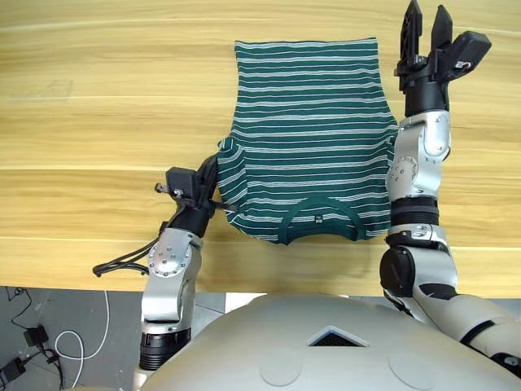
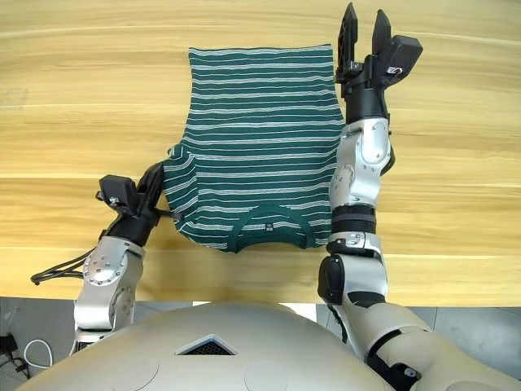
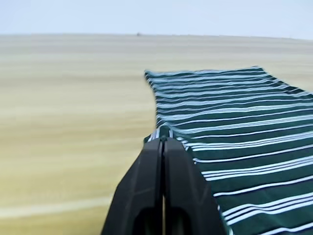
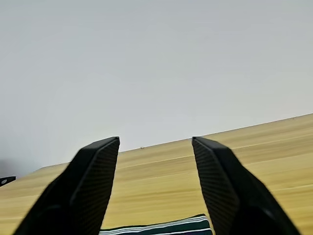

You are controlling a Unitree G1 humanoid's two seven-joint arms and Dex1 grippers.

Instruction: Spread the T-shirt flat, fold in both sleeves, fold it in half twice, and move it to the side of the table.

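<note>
On the table (image 1: pixel 81 122): green striped T-shirt (image 1: pixel 313 122), collar (image 1: pixel 323 218) nearest robot.
Left gripper (image 3: pixel 163 143): clamped on sleeve (image 1: pixel 230 167) edge.
Right gripper (image 1: pixel 428 15): fingers apart, beside hem (image 1: pixel 305 42).

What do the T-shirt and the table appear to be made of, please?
T-shirt: soft knit fabric, probably cotton jersey, matte; it lies limp and bunches at the sleeve. Table: light wood or wood-look laminate, smooth with a slight sheen; long grain lines run across it.
</note>
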